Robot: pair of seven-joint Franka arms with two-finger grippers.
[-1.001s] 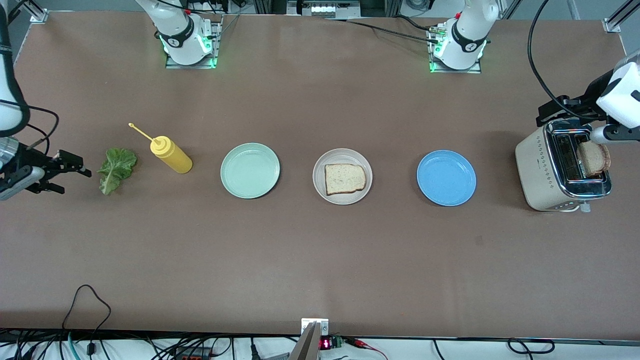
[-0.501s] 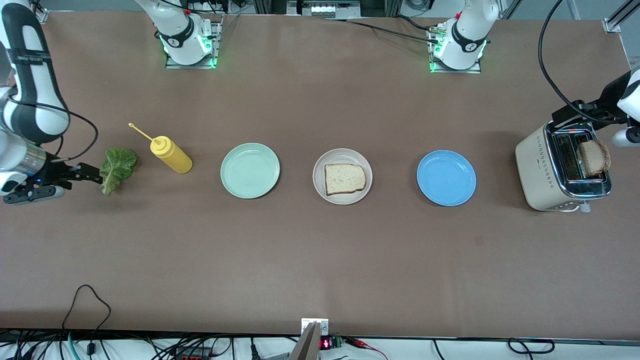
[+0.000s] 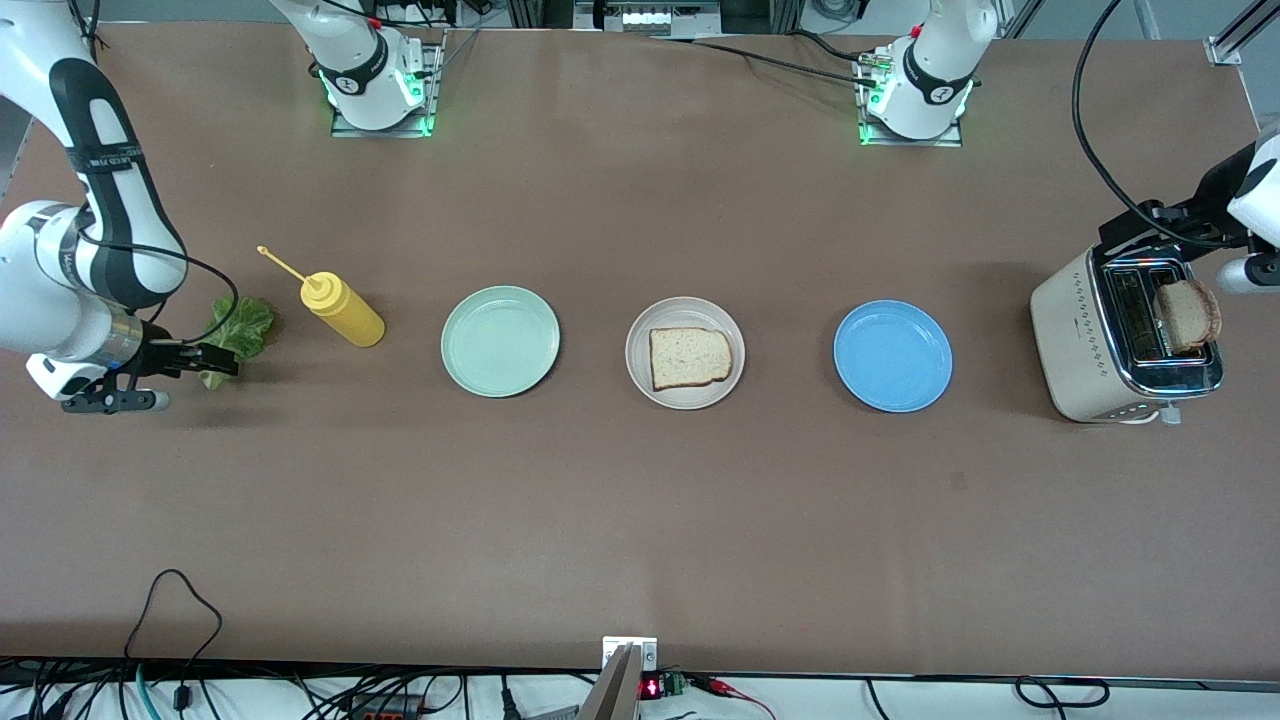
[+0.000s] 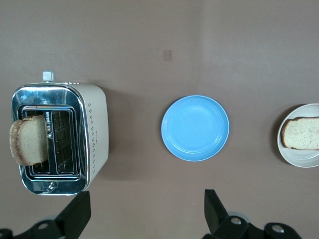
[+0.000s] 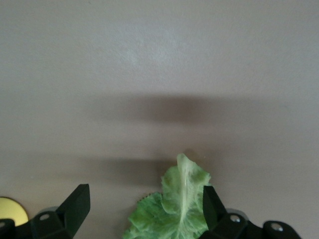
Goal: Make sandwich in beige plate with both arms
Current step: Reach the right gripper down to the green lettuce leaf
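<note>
With one bread slice (image 3: 689, 357) already on the beige plate (image 3: 640, 340), the right gripper (image 3: 205, 360), fingers apart over the lettuce leaf (image 3: 240, 328) beside the mustard bottle (image 3: 341, 309), should descend squarely before pinching, while the left gripper (image 4: 144, 214), also spread, waits above the toaster (image 3: 1085, 340).

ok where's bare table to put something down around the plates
Bare table lies between the mint green plate, beige plate and blue plate, and all along the strip nearer the front camera. It is crowded by the lettuce leaf and yellow squeeze bottle, where the right gripper works.
</note>
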